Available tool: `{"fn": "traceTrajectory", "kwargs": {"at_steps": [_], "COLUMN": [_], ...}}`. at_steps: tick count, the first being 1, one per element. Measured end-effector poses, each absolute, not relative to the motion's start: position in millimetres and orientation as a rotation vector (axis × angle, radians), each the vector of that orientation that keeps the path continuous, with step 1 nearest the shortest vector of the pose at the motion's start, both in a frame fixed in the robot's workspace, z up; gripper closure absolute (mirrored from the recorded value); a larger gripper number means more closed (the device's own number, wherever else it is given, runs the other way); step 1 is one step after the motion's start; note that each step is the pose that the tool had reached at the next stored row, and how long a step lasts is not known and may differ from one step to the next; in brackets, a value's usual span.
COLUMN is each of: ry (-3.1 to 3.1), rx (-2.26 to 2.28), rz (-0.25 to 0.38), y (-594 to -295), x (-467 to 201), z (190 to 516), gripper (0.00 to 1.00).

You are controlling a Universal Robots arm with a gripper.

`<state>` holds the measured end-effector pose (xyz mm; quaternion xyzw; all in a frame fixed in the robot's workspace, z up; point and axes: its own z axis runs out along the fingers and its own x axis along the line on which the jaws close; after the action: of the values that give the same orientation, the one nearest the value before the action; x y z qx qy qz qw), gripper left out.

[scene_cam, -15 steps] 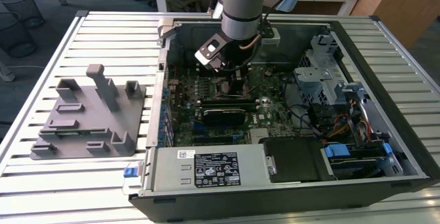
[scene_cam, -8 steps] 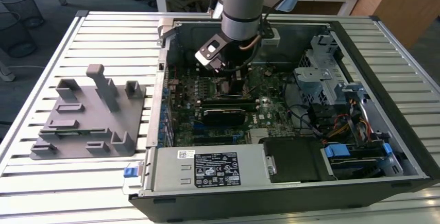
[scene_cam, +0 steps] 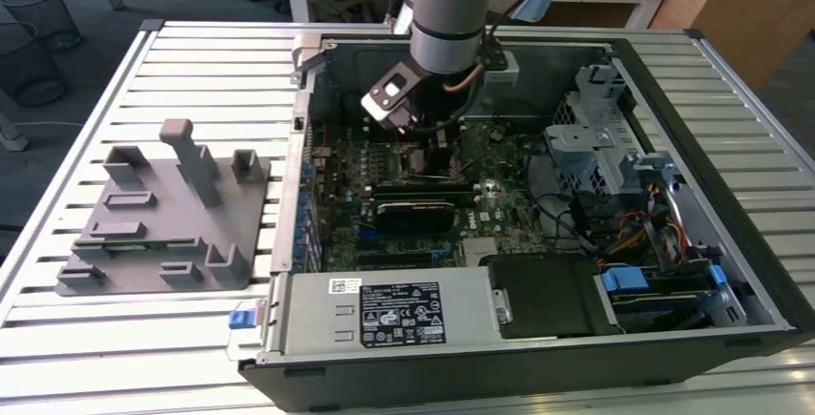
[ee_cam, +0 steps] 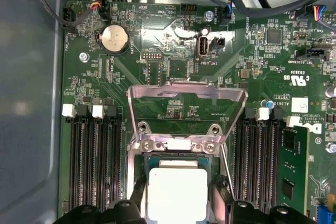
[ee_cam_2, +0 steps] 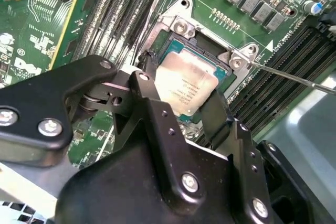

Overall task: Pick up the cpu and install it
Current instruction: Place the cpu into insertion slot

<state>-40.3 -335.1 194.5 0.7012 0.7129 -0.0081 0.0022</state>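
Note:
The cpu (ee_cam_2: 185, 83), a small square chip with a silvery top, sits level in the open socket on the green motherboard (ee_cam_2: 131, 9), and its top also shows in the first wrist view (ee_cam: 176, 192). My gripper (ee_cam_2: 181, 94) straddles it, with one black finger (ee_cam_2: 143, 85) by each of two opposite edges, not yet gripping the chip. In the exterior view the arm reaches down into the computer case (scene_cam: 764, 277), with the gripper (scene_cam: 440, 162) low over the board's middle. The socket's metal load plate (ee_cam: 186, 94) stands flipped open beyond the chip.
A thin socket lever (ee_cam_2: 294, 78) sticks out beside the socket. Memory slots (ee_cam: 94, 166) flank it on both sides, and one stick (ee_cam: 294, 171) is fitted. Cables (scene_cam: 624, 234), drive cages and a power supply (scene_cam: 382, 315) crowd the case. A grey plastic fixture (scene_cam: 166, 215) stands outside on the slatted table.

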Motion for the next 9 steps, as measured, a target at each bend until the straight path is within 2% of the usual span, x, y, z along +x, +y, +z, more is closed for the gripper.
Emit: {"fn": "traceTrajectory", "kwargs": {"at_steps": [8,9], "ry": [2.237,2.237], "rx": [2.200,2.201], "rz": [-0.027,-0.027], "y": [-335.1,-335.1], "x": [-40.3,-40.3], "z": [204.1,204.7], "gripper": [0.42,0.47]}}
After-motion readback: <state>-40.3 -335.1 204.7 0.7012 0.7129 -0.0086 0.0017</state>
